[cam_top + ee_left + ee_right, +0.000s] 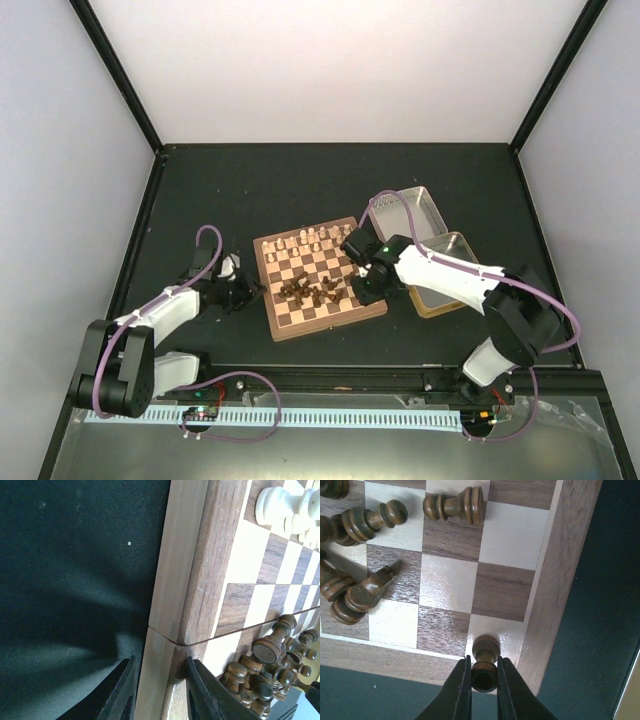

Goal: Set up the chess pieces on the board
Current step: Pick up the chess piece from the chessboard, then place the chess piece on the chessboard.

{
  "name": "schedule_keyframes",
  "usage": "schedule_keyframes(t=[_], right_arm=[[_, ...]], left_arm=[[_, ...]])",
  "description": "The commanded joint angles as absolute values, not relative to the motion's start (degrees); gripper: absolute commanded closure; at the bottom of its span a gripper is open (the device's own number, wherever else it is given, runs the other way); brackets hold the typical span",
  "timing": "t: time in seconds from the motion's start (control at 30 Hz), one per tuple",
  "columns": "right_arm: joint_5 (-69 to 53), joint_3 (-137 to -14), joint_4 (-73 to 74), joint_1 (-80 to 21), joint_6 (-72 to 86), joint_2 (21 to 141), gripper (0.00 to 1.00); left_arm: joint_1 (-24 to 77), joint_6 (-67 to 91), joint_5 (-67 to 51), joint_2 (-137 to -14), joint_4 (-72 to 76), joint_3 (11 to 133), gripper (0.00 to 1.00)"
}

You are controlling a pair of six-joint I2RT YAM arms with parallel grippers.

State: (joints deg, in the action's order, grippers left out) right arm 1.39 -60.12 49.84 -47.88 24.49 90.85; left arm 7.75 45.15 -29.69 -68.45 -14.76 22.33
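**Cream men ranked, dark men mostly unplaced: the set-up is roughly half done.**

Top view: on the small square wooden chessboard point(318, 285) with light and dark chequered squares, the tiny pale cream wooden chessmen point(308, 239) stand in rows along the edge beyond both claws. The tiny dark brown wooden chessmen point(310, 292) lie heaped between the left claw point(247, 290) and the right claw point(358, 264). Two square metal tin halves point(415, 212) sit on the dark surface point(200, 190) behind the right claw.

Left wrist view: the left claw point(160, 665) is narrow, straddles the chessboard's rim and seems to pinch it. The dark heap lies just to its right.

Right wrist view: the right claw point(484, 667) is nearly closed and grips one dark brown rook point(485, 649) over the corner square at its tips. I cannot tell whether the rook is set down. Fallen dark men lie ahead and to the claw's left.
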Motion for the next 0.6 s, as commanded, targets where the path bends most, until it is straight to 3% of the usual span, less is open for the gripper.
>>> schedule_keyframes(t=[0.0, 0.3, 0.57], right_arm=[[2.27, -58.60, 50.47, -47.83, 25.75, 89.11, 0.90], [2.90, -58.14, 48.46, -47.69, 25.32, 90.58, 0.85], [4.00, -60.18, 49.42, -47.65, 25.70, 87.66, 0.64]], left_arm=[[8.09, 44.50, -28.17, -67.35, -16.51, 23.20, 0.70], [8.11, 44.49, -27.76, -66.65, -17.21, 23.42, 0.69], [8.13, 43.44, -26.33, -64.67, -19.74, 24.74, 0.60]])
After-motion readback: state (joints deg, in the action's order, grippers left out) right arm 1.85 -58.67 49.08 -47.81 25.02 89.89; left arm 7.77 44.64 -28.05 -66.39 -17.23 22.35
